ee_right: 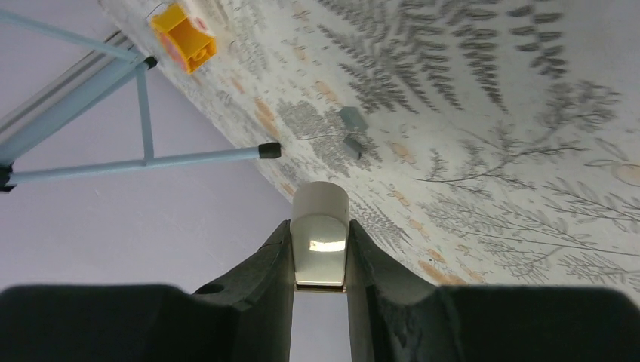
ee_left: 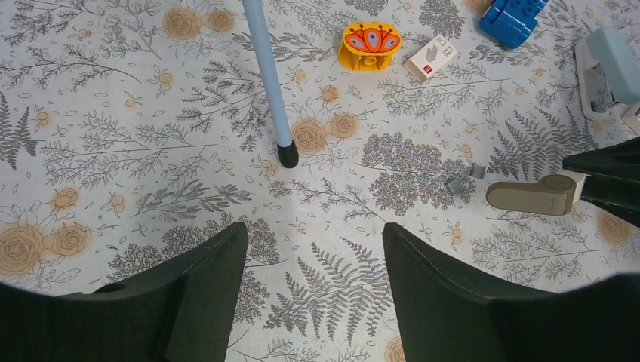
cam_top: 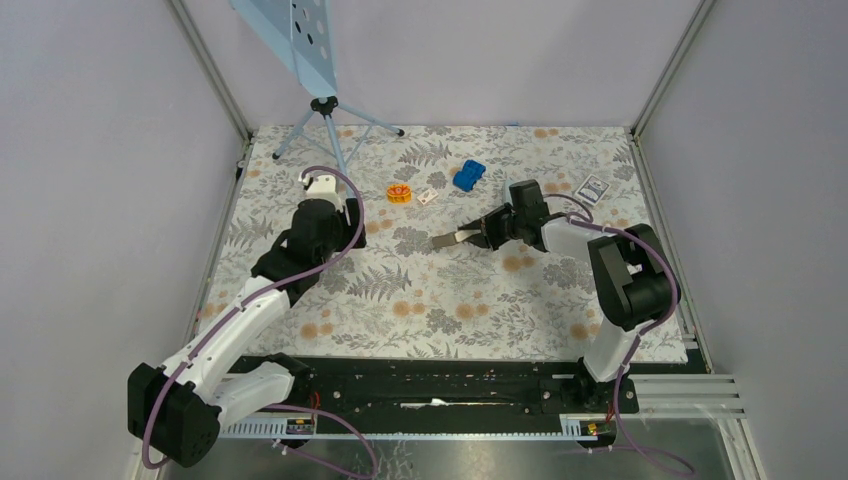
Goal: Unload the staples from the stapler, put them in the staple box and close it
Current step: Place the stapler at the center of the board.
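Note:
My right gripper (cam_top: pixel 497 228) is shut on the grey-beige stapler (cam_top: pixel 458 237) and holds it low over the cloth, nose pointing left. In the right wrist view the stapler (ee_right: pixel 320 219) sits clamped between both fingers. Two tiny silvery-grey staple pieces (ee_right: pixel 352 118) lie on the cloth just beyond its nose. They also show in the left wrist view (ee_left: pixel 455 186), left of the stapler (ee_left: pixel 532 194). My left gripper (cam_top: pixel 335 225) is open and empty above the cloth at the left. Its fingers (ee_left: pixel 204 286) are spread wide.
A blue tripod (cam_top: pixel 325 110) stands at the back left, one leg foot (ee_left: pixel 287 154) near my left gripper. A yellow block (cam_top: pixel 400 193), a small white box with an orange mark (cam_top: pixel 428 197), a blue toy (cam_top: pixel 467 176) and a card (cam_top: pixel 593 188) lie along the back.

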`<state>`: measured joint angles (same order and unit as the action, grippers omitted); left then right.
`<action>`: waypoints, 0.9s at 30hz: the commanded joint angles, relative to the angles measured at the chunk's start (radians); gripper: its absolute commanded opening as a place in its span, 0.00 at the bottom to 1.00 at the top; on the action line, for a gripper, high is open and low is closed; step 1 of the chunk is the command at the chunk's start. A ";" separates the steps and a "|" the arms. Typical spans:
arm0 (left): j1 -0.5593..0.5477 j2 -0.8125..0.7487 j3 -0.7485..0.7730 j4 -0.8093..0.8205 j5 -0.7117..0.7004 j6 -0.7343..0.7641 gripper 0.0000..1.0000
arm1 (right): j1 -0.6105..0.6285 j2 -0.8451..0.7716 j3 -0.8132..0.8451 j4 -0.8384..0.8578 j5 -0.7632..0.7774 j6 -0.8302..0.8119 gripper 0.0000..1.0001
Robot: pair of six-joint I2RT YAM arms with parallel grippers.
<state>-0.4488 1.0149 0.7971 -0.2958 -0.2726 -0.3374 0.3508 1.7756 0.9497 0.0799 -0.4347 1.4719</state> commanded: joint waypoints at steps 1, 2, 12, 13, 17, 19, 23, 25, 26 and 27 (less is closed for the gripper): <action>0.009 -0.013 0.044 0.031 0.012 -0.005 0.71 | 0.002 -0.014 0.038 0.161 -0.092 -0.084 0.00; 0.010 -0.015 0.042 0.033 0.014 -0.005 0.71 | 0.002 -0.011 0.043 0.185 -0.114 -0.119 0.00; 0.016 -0.048 0.010 0.119 0.147 0.004 0.71 | 0.003 -0.321 -0.174 0.475 0.038 -0.744 0.00; 0.017 -0.059 -0.002 0.143 0.179 0.007 0.71 | 0.004 -0.373 -0.224 0.542 0.049 -0.805 0.00; 0.016 -0.114 -0.056 0.269 0.399 0.019 0.71 | 0.004 -0.548 -0.429 0.854 -0.073 -1.003 0.00; 0.017 -0.140 -0.093 0.354 0.539 0.022 0.71 | 0.003 -0.602 -0.456 0.897 -0.216 -1.102 0.00; 0.016 -0.167 -0.148 0.541 0.838 0.015 0.69 | 0.004 -0.646 -0.418 0.891 -0.541 -1.215 0.00; 0.013 -0.177 -0.172 0.642 0.980 0.002 0.69 | 0.004 -0.647 -0.385 0.891 -0.681 -1.221 0.00; 0.008 -0.185 -0.189 0.687 1.021 -0.003 0.69 | 0.004 -0.644 -0.370 0.893 -0.737 -1.217 0.00; -0.001 -0.190 -0.202 0.727 1.056 -0.004 0.69 | 0.004 -0.644 -0.358 0.901 -0.778 -1.211 0.00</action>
<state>-0.4358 0.8585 0.6361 0.1398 0.4603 -0.3340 0.3508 1.1503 0.5144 0.8757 -0.8978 0.3538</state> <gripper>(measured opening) 0.692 0.320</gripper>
